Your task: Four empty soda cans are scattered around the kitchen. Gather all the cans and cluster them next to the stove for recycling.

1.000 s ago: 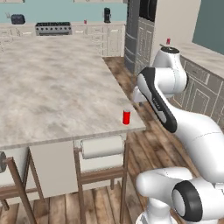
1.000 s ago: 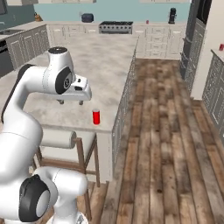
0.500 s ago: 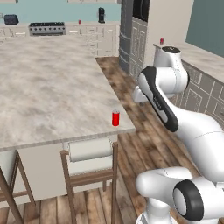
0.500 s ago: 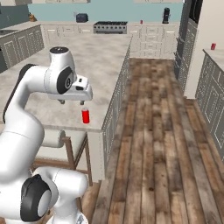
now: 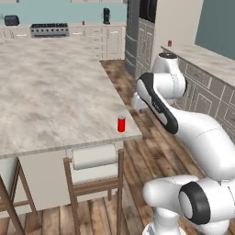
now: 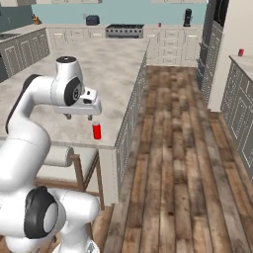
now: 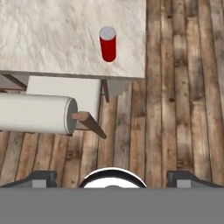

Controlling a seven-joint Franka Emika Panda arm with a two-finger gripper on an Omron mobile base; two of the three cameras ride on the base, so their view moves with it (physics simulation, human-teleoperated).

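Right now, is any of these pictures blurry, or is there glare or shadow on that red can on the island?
Hand view: sharp, red can evenly lit, no glare, faint shadow. Left base view: can soft-edged, flat lighting. Right base view: far stove slightly coarse.

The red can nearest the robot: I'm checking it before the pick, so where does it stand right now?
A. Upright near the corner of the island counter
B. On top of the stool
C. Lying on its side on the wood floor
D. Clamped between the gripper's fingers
A: the red can stands upright on the island counter close to its corner, with the open gripper apart from it and nothing between its fingers.
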